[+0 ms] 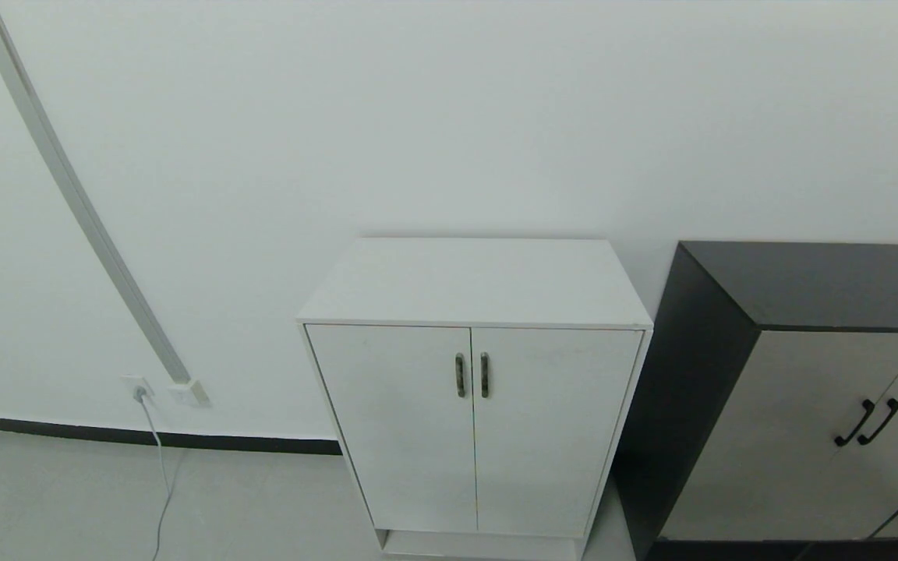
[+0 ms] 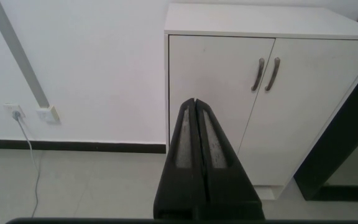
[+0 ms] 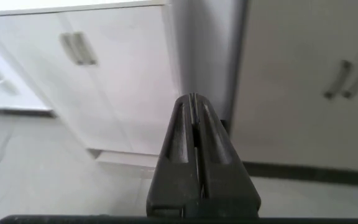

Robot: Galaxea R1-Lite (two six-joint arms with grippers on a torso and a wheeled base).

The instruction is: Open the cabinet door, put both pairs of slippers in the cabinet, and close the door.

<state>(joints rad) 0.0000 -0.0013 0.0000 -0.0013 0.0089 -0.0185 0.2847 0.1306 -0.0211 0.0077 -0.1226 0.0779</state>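
White cabinet (image 1: 488,467) stands upright on the floor (image 1: 67,499), back against the wall (image 1: 418,117). Its long axis is vertical and its front faces the robot. The top panel is flat.

The 2 doors, left door (image 1: 394,425) and right door (image 1: 550,428), are both shut and meet at a centre seam. 2 bar handles (image 1: 461,375) (image 1: 485,375) run vertically, 1 on each side of the seam, in the upper half of the doors. There is an open kick recess under the doors.

Left claw (image 2: 195,106) is clenched on nothing, fingers pressed flat together. It sits out in front of the cabinet, apart from it, tip aimed at the left door below handle height.

Right claw (image 3: 193,98) is also clenched and empty, and apart from the furniture. Its tip is aimed at the strip between the white cabinet and the black cabinet (image 1: 792,421).

The black cabinet stands just beside the white one on the robot's right. It has grey doors, shut, and 2 dark curved handles (image 1: 866,421).

A cable duct (image 1: 75,195) runs diagonally down the wall to a socket (image 1: 137,386). A cord (image 1: 162,475) is plugged in there and trails onto the floor. A dark baseboard (image 1: 145,438) runs along the foot of the wall.
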